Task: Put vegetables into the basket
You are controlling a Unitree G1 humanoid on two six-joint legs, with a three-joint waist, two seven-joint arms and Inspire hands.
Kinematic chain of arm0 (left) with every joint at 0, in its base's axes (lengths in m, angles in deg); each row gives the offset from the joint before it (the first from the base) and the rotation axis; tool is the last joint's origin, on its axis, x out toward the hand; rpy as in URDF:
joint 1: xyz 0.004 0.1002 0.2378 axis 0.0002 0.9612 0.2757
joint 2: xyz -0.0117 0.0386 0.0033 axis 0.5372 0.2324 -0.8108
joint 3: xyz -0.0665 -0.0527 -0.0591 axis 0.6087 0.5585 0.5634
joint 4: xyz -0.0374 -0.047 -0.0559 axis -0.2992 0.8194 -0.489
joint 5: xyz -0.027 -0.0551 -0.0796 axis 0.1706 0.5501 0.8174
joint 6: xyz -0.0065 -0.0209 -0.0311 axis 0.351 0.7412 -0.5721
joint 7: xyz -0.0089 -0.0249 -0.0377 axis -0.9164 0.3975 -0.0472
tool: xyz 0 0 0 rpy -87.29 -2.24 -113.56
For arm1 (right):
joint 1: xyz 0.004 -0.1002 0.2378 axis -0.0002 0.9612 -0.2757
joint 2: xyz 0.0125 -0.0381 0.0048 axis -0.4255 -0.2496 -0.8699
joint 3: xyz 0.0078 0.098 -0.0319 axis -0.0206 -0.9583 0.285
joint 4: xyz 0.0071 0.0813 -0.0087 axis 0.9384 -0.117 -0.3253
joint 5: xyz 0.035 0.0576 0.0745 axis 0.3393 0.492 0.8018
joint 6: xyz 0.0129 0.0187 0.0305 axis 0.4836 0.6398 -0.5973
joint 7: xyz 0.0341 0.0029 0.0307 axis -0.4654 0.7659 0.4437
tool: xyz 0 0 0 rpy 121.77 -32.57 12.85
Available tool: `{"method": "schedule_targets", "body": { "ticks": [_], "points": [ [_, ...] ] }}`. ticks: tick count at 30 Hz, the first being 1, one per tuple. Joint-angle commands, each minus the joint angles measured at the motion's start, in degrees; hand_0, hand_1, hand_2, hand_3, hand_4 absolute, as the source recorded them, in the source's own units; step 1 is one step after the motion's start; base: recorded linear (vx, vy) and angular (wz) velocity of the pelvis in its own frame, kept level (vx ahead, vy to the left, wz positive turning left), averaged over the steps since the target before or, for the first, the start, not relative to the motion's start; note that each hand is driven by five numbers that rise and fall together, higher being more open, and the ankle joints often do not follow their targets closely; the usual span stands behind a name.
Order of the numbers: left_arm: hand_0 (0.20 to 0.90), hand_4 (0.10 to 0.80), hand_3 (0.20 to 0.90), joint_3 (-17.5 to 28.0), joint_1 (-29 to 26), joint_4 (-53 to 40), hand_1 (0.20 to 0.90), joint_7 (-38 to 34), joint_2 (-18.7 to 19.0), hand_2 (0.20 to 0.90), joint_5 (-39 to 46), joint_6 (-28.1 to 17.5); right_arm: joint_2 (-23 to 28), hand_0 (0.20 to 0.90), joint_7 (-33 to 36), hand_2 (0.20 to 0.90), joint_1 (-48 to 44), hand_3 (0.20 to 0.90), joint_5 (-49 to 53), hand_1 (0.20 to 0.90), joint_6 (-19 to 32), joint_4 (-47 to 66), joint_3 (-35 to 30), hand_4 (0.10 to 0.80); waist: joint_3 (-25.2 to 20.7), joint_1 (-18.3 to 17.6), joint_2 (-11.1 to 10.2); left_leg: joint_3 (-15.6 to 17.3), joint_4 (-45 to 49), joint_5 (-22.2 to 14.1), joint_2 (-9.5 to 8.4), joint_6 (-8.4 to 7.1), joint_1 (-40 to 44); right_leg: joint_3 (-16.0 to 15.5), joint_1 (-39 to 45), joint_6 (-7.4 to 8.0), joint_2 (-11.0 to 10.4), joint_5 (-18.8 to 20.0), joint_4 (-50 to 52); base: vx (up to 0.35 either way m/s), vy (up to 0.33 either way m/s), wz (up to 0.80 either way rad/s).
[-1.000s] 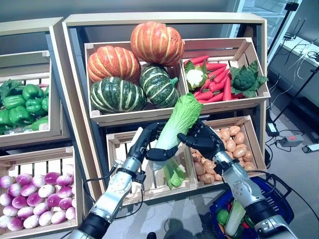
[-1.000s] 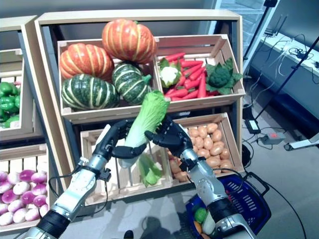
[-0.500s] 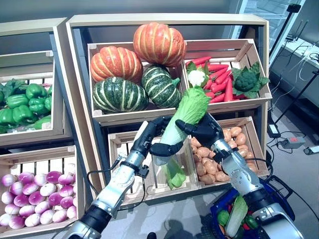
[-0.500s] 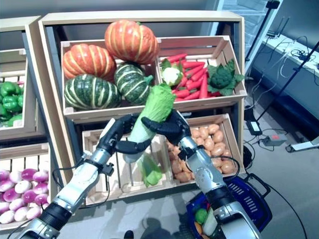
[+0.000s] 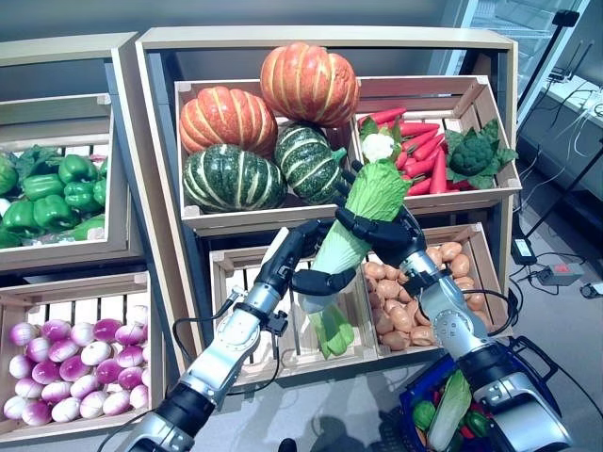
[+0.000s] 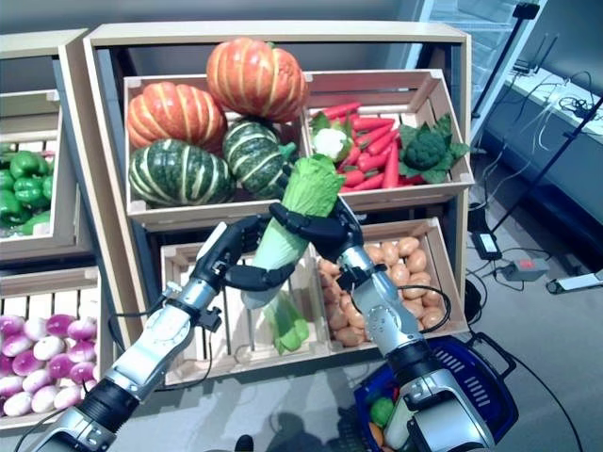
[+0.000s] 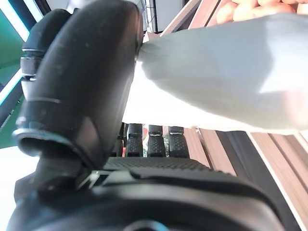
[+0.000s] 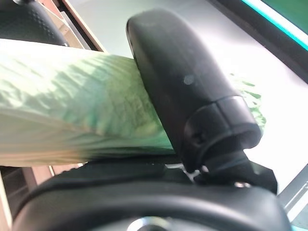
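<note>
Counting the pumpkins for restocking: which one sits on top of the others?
The orange pumpkin at the back right of its crate. It rests on the other orange pumpkin and the smaller green one.

The left hand (image 5: 300,266) holds the cabbage (image 5: 355,217) in open air before the shelf (image 5: 320,38), the right hand still open around its leafy end; pumpkins (image 5: 268,132) and carrots (image 5: 415,155) fill the upper crates just behind; potatoes (image 5: 415,301) lie below the right arm; the slatted crate (image 5: 283,330) beneath holds one green vegetable (image 5: 332,331); the basket (image 6: 471,377), lower right, is open-topped, partly filled.
</note>
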Motion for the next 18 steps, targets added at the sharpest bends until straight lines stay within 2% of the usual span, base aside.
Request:
{"method": "schedule_targets", "body": {
  "ticks": [1,3,18],
  "points": [
    [0.3,0.4,0.3,-5.6,-7.32,-2.72,0.3,2.44,-1.1,0.3,-0.65,-6.42,-1.33,0.599,-4.17,0.599,-12.21,0.599,3.92,0.599,10.05,2.04,-3.08,0.599,-5.24,0.62,-0.53,0.97,0.06,-7.55,-1.68,1.31,3.1,0.71,-2.26,-2.51,-0.27,2.29,0.07,0.0,0.0,0.0],
    [0.3,0.4,0.3,-5.52,-7.17,-2.75,0.3,2.56,-0.99,0.3,-0.54,-6.35,-0.97,0.3,-4.58,0.3,-12.3,0.3,3.13,0.3,10.24,2.41,-2.84,0.4,-5.23,0.59,-0.54,0.97,0.06,-7.51,-1.71,1.35,3.08,0.71,-2.32,-2.48,-0.3,2.36,0.07,0.0,0.0,0.0],
    [0.3,0.4,0.3,-3.95,-5.92,-2.83,0.3,2.41,-0.61,0.3,0.15,-6.69,0.85,0.3,-6.06,0.3,-9.47,0.3,0.78,0.3,8.81,4.22,-2.22,0.4,-5.25,0.15,-0.69,1.23,0.06,-7.43,-1.66,1.41,2.97,1.19,-2.71,-2.39,-0.18,2.65,0.07,0.0,0.0,0.0]
  ]
}}
